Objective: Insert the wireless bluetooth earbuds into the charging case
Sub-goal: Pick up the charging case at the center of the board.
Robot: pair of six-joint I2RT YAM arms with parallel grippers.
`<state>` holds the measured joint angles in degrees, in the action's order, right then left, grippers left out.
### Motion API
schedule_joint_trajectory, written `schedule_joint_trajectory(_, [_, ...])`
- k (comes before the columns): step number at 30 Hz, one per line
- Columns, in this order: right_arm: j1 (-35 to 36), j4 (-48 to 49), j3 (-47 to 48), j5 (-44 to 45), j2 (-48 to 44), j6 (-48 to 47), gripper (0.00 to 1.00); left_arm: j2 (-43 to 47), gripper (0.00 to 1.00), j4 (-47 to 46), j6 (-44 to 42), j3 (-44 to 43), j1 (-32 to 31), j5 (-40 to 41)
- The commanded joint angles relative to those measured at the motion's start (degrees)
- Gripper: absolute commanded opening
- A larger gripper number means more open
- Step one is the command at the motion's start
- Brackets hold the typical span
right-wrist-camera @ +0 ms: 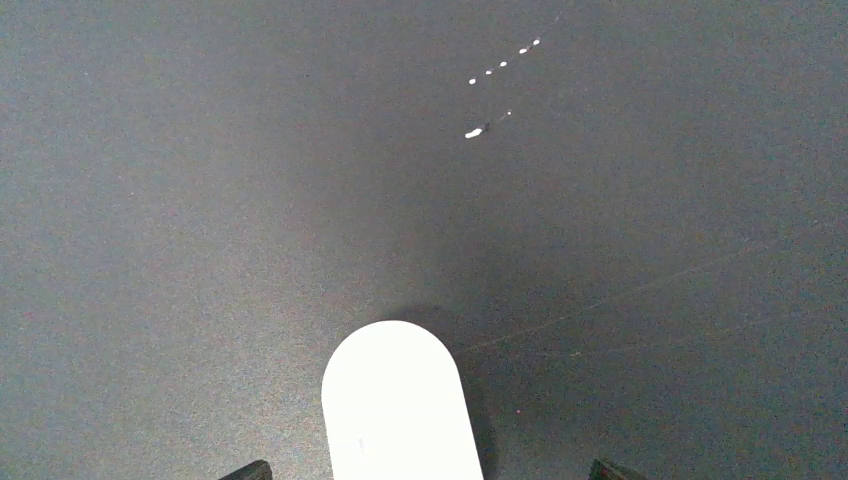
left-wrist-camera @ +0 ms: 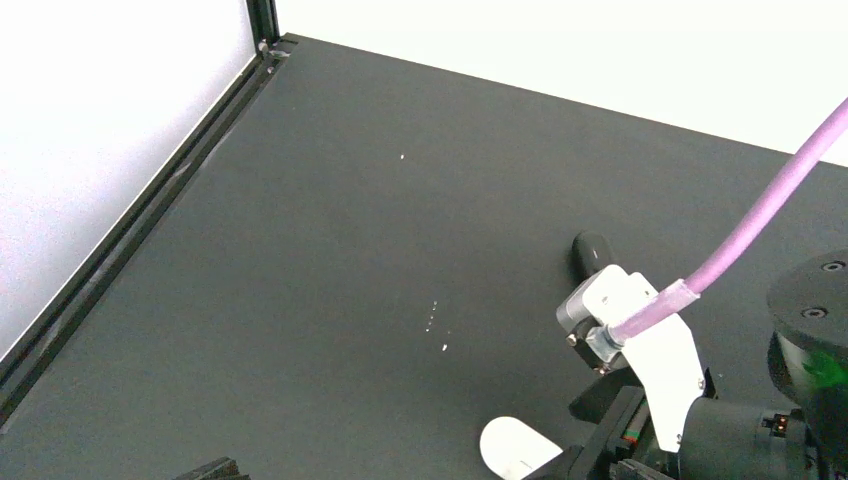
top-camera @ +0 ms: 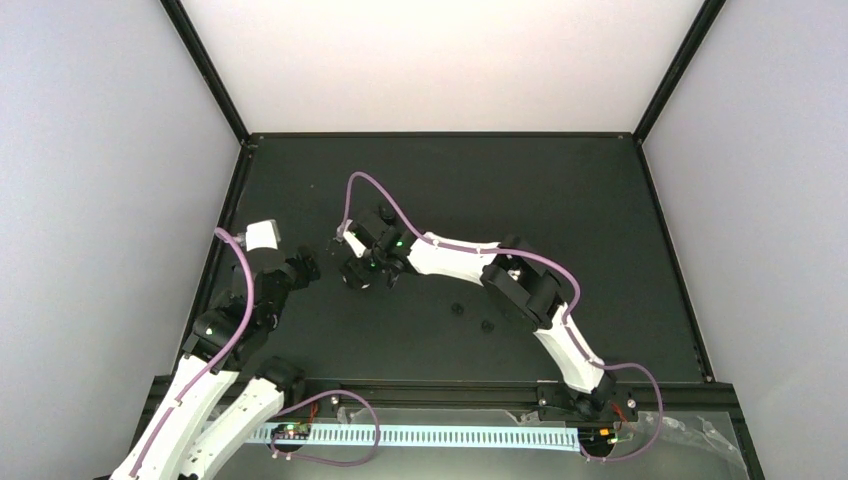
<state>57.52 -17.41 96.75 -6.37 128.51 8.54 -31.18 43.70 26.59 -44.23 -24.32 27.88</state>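
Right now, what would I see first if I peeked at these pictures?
A bright white oval case glows on the dark table, just below the open right hand. A purple cable loops over that arm, and two tiny black earbuds sit by its elbow, near the table's middle.
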Motion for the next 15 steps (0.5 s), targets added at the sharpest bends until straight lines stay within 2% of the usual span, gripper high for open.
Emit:
schedule_joint_trajectory(1, [0.45,-3.25,2.55,0.60,2.09,-2.09,0.82,-0.14,0.99,0.60,-1.25,-0.85,0.42,0.61])
schedule_joint_trajectory(11, [2.46,-6.80,6.62,4.59,5.52,-2.69,0.73,-0.02,0.99,0.26,-1.58,-0.71,0.50,-0.20])
schedule_joint_trajectory(15, [3.00,-7.33,6.62,6.45,5.99,-2.97,0.66,0.28,0.99,0.14,-1.67,-0.67,0.58,-0.28])
